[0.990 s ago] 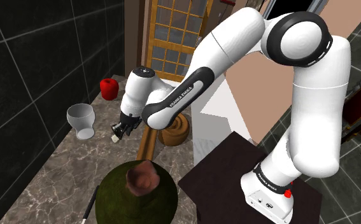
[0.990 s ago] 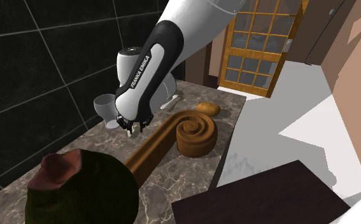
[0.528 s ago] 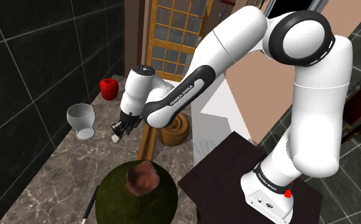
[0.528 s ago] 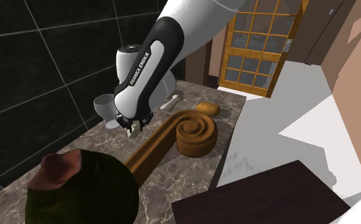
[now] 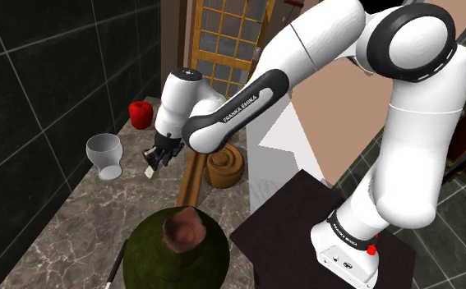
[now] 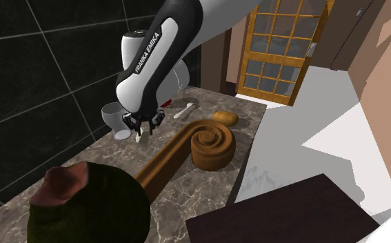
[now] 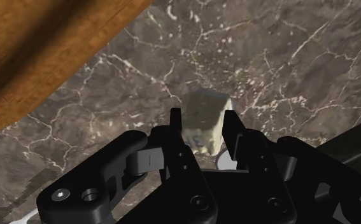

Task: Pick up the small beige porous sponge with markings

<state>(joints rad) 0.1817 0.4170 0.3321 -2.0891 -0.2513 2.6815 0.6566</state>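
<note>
sponge (image 7: 205, 125) clasped in hand (image 7: 203, 118), over marble counter (image 7: 287, 57); grey cup (image 5: 104, 153) nearby

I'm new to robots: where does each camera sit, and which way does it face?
Shoulder view: beside the stand, looking down the brown marble counter; whole white arm shows.
Second exterior view: over the counter's near end, facing the lattice door; forearm shows.
Wrist view: on the hand, looking down; black fingers clasp the small beige sponge.
All share the carved brown wooden scroll.
</note>
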